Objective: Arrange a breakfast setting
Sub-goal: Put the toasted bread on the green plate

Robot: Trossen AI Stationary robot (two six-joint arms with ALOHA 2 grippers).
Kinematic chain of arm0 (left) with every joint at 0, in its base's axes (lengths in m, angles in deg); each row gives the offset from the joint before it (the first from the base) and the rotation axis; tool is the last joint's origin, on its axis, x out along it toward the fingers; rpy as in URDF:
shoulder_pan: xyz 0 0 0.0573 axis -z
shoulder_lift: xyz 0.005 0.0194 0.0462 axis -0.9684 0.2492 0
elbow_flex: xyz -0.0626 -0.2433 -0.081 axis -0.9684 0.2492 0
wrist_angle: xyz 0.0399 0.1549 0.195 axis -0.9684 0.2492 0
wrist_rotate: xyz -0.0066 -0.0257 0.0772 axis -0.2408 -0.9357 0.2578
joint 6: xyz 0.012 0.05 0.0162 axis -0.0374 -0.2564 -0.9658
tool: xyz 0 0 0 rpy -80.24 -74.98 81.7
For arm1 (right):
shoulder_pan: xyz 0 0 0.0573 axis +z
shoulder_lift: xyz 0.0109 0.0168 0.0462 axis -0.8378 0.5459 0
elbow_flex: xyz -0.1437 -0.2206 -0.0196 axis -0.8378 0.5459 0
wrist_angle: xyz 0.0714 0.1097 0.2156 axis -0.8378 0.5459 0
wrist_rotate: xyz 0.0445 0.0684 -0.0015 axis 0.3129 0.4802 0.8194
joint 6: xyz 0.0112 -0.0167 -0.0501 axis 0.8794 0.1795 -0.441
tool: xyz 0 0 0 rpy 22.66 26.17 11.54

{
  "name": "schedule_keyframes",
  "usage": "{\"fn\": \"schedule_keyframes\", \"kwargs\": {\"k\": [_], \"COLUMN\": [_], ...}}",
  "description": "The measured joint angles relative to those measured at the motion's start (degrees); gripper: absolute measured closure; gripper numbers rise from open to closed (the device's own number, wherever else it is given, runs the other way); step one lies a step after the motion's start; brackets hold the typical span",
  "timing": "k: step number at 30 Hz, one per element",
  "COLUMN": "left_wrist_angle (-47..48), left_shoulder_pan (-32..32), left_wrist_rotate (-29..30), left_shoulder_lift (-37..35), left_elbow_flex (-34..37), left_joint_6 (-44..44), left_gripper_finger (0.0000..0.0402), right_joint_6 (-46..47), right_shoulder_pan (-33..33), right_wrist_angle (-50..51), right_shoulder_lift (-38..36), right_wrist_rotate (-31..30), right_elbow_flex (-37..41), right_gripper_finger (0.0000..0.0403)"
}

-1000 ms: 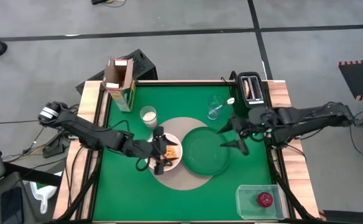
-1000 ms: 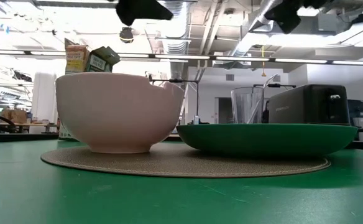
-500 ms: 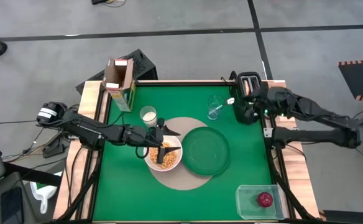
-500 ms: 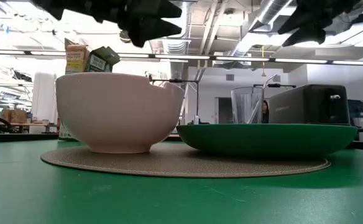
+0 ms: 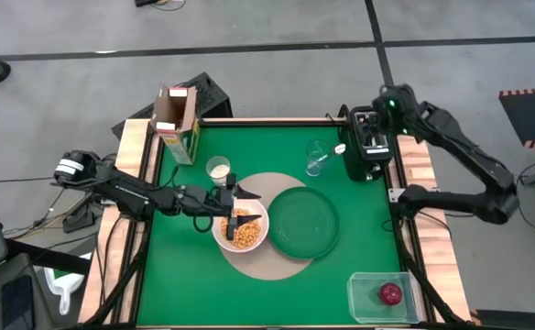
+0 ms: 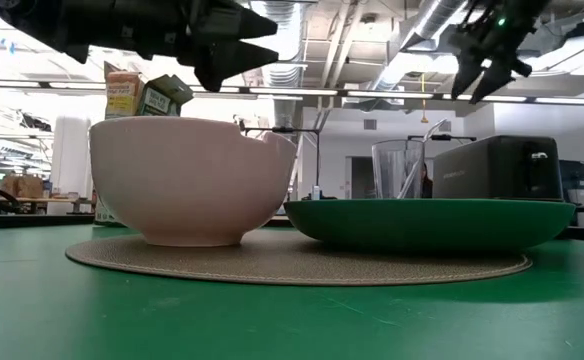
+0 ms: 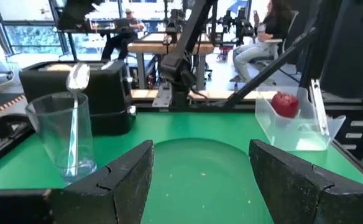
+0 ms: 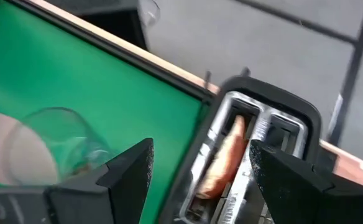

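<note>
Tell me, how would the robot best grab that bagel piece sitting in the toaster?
Probably by the top edge of the bagel, coming straight down from above. It stands on edge in one slot of the black toaster, so only its upper rim shows and the slot walls block its sides. The right tool hangs open above it, one finger to go on each flat face.

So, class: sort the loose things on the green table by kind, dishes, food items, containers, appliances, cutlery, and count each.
Dishes: 2, the white bowl and the dark-green plate.
Food items: 3, the cereal box, the red fruit, the bagel.
Containers: 3, the clear glass, the clear tub, the small white cup.
Appliances: 1, the black toaster.
Cutlery: 1, the spoon.
Total: 10.
</note>
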Motion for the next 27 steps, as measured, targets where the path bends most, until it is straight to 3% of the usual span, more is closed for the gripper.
{"fn": "schedule_keyframes", "kwargs": {"k": [12,21,27], "left_wrist_angle": [2.9,3.4,3.4], "left_shoulder_pan": [0.1,0.1,0.1], "left_wrist_rotate": [-0.7,-0.7,-0.7], "left_shoulder_lift": [0.0,0.0,0.0], "left_elbow_flex": [0.0,0.0,0.0], "left_joint_6": [1.0,1.9,2.4], "left_gripper_finger": [0.015,0.015,0.015], "right_joint_6": [-0.3,-0.3,0.0], "right_shoulder_pan": [-6.0,-6.9,-7.3], "right_wrist_angle": [6.0,6.4,6.0], "right_shoulder_lift": [11.6,15.0,16.1], "right_wrist_rotate": [0.2,0.2,-0.2], "right_elbow_flex": [-4.6,-4.6,-4.6], "right_gripper_finger": [0.0148,0.0239,0.0265]}}
